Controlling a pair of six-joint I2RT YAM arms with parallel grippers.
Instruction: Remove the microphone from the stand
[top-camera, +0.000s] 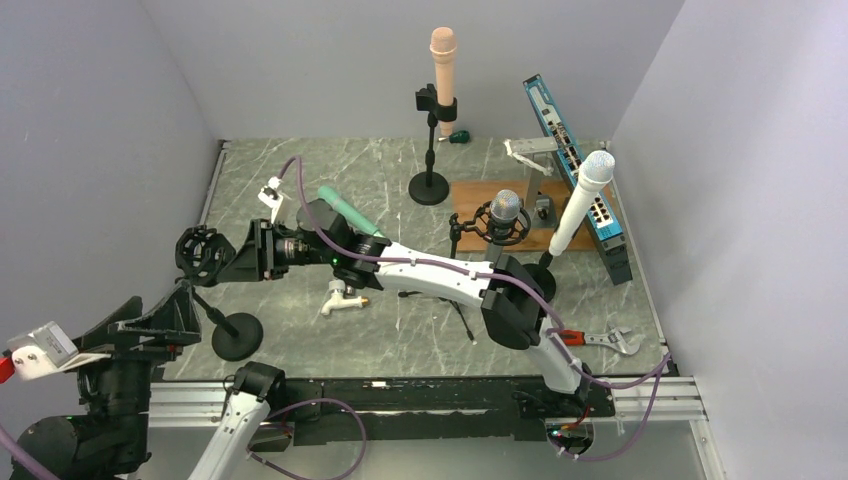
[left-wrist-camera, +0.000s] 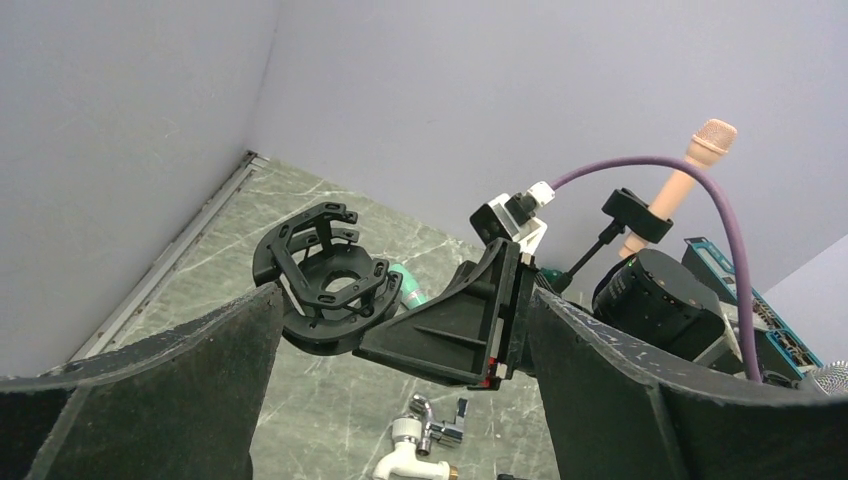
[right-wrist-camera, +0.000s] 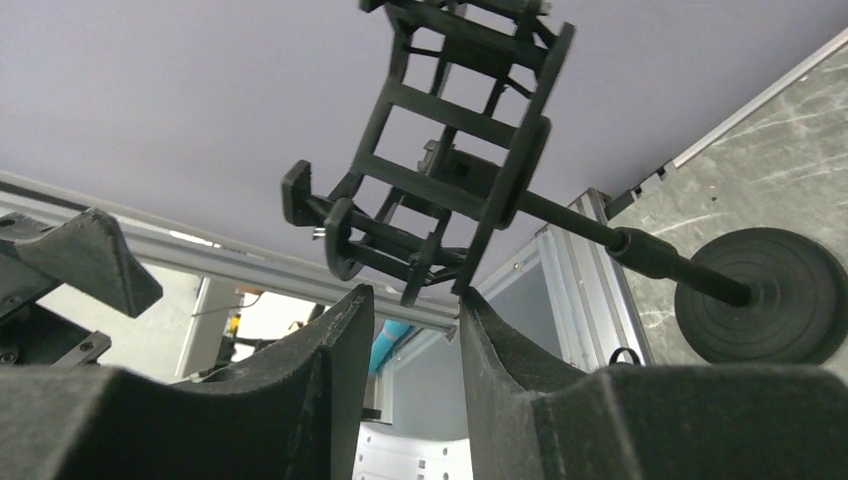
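And the right claw (right-wrist-camera: 415, 300) sits narrow around the shock mount (right-wrist-camera: 450, 130) rim, grip unclear; left claw (left-wrist-camera: 402, 300) gapes wide near it.

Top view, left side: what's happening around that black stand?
The right gripper is at the empty shock mount on the left stand, its fingers either side of the rim; whether they grip it is unclear. The left gripper hangs open nearby, holding nothing. A teal microphone shows just behind the right arm.

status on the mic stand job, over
Left hand open, high at near left. Right hand, jaws astride empty shock mount rim, grip unclear. Green microphone out, down beside that hand. Nothing blocking.
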